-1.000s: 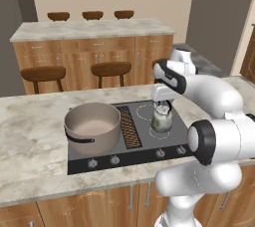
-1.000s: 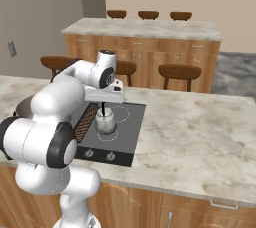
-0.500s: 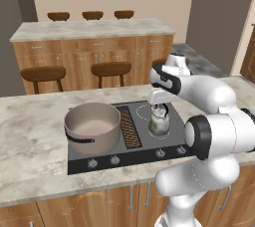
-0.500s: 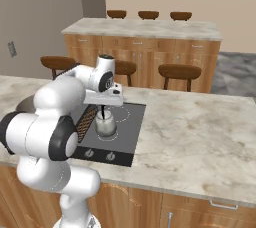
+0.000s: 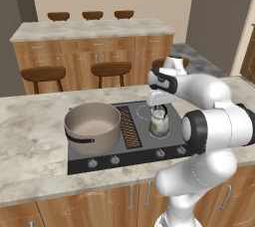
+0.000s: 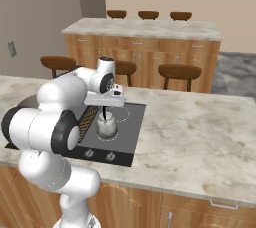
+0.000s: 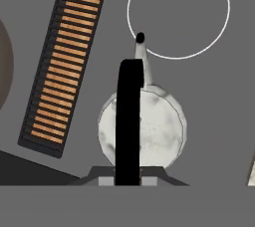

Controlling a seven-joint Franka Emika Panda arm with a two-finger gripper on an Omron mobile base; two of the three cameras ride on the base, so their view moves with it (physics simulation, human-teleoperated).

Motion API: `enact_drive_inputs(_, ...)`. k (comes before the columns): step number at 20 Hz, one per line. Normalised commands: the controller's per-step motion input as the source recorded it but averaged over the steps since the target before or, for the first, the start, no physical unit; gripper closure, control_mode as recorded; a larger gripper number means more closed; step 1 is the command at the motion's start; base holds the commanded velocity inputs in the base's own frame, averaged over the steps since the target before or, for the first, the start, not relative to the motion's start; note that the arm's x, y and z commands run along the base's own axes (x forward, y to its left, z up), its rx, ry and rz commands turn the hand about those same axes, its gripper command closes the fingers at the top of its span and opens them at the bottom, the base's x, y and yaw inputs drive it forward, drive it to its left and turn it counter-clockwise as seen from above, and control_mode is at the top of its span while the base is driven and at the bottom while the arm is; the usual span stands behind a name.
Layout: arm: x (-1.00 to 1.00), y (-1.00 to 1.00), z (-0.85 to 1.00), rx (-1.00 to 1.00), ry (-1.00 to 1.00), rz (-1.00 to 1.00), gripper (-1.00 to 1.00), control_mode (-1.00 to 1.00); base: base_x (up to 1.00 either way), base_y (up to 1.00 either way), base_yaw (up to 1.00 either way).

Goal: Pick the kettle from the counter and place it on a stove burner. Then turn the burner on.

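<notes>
The small pale kettle (image 5: 158, 124) (image 6: 106, 126) (image 7: 152, 131) stands upright on the right side of the dark cooktop (image 5: 144, 146) (image 6: 127, 137), set in the beige marbled counter (image 5: 30, 141) (image 6: 200, 132). My gripper (image 5: 158, 109) (image 6: 104, 112) (image 7: 128, 181) hangs straight above it, shut on the top of the thin black arched handle. In the hand view the handle runs up between the pads and the spout points toward a white burner ring (image 7: 178, 7) beyond it. Whether the kettle's base touches the glass I cannot tell.
The big tan pot (image 5: 92, 126) occupies the left burners, with an orange-slatted vent strip (image 5: 128, 126) (image 7: 67, 56) between it and the kettle. Knobs (image 5: 160, 153) (image 6: 110, 157) line the cooktop's front edge. Behind stands a bar counter (image 5: 89, 29) with stools (image 5: 110, 67).
The kettle has come down toward the cooktop with the gripper still on its handle; the hand has sunk slightly. The pot has not moved.
</notes>
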Motion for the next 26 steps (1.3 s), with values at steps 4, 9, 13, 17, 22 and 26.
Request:
enact_drive_inputs(4,0.04,0.00,-0.15,0.00,0.00,0.00,1.00,-1.00,0.00,0.00,0.00)
enact_drive_inputs(9,0.00,0.00,-0.04,0.00,0.00,0.00,-1.00,-1.00,0.00,0.00,0.00)
enact_drive_inputs(13,0.00,0.00,0.00,0.00,0.00,0.00,-1.00,-1.00,0.00,0.00,0.00)
enact_drive_inputs(17,0.00,0.00,0.00,0.00,0.00,0.00,-1.00,-1.00,0.00,0.00,0.00)
enact_drive_inputs(22,-0.07,0.00,0.24,0.00,-0.12,0.00,-1.00,-1.00,0.00,0.00,0.00)
enact_drive_inputs(26,-0.51,0.00,0.21,-0.02,-0.19,0.00,-1.00,-1.00,0.00,0.00,0.00)
